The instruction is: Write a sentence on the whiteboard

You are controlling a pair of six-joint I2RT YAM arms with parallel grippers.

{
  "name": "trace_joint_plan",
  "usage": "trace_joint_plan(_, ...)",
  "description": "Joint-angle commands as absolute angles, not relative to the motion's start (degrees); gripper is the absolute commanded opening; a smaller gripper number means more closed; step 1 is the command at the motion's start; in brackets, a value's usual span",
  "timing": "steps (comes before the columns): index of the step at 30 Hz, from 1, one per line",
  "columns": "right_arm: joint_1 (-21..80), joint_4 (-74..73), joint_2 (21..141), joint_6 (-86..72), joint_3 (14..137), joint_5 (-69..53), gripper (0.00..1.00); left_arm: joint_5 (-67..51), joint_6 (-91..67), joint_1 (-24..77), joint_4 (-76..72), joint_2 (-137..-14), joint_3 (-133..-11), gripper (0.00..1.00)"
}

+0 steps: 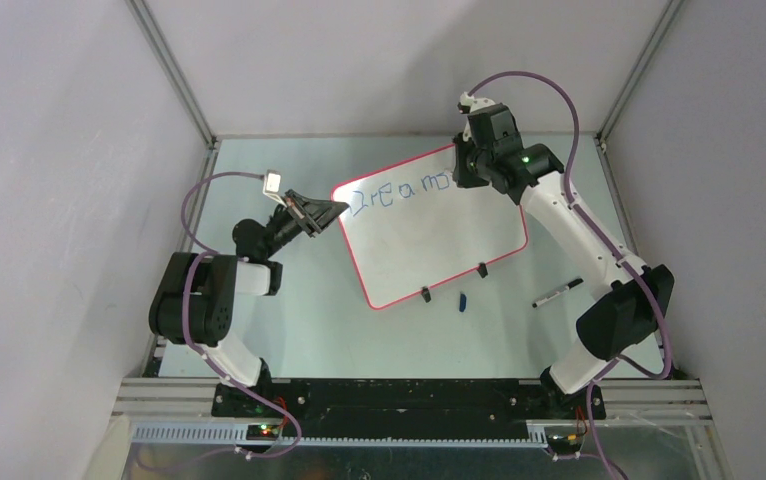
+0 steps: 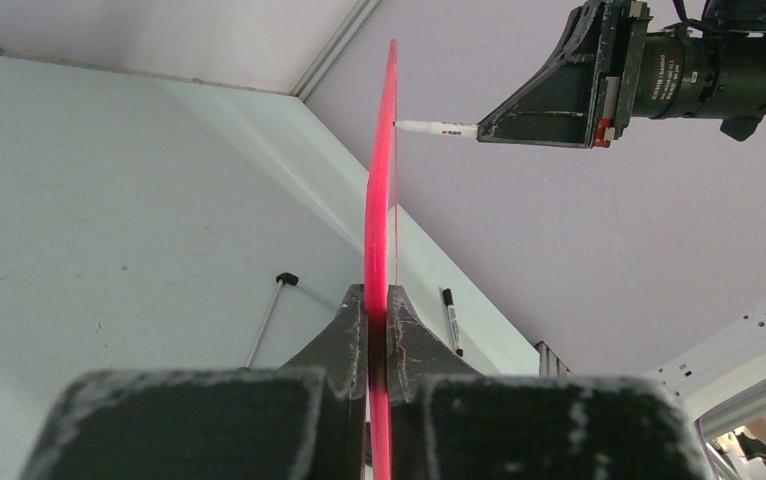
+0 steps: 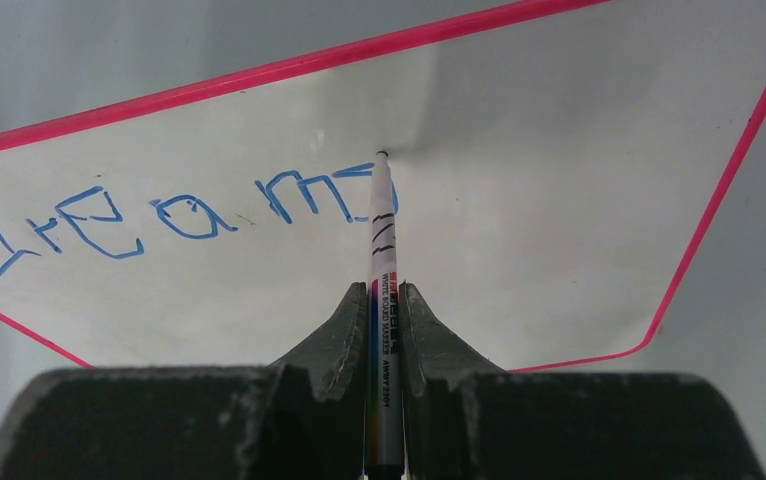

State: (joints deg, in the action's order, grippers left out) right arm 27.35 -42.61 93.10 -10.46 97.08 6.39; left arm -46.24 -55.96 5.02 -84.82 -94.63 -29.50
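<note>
1. Top external view: the whiteboard (image 1: 439,240) is seen in the middle of the tabletop (image 1: 289,320), turned at an angle, with its two black feet toward the arms.
2. The left end effector (image 2: 377,300) is closed on the board's pink rim at its left corner.
3. The right end effector (image 3: 387,300) is closed on a marker (image 3: 381,230), whose tip is pressed to the board.
4. The sentence (image 3: 179,215), in blue, is read as "Dream" plus a partial stroke, and the tip is set just beside that stroke.
5. A second marker (image 1: 557,292) and a blue cap (image 1: 462,300) are seen on the tabletop, near the board's near edge.
</note>
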Motion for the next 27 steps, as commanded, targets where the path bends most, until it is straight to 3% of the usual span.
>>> trace_joint_plan(1, 27.89, -41.98, 93.85, -10.34, 99.83, 6.12, 0.00, -48.98, -53.35, 6.15, -87.80, -94.00, -30.59, 0.00)
trace_joint_plan(16, 29.42, -42.77, 92.44, -10.42, 100.40, 4.99, 0.00, -48.88, -53.44, 6.11, -87.80, -94.11, -30.67, 0.00)
trace_joint_plan(27, 29.26, -38.36, 82.17, -11.35, 91.85, 5.75, 0.00, -48.78, -53.44, 6.10, -87.80, -94.00, -30.59, 0.00)
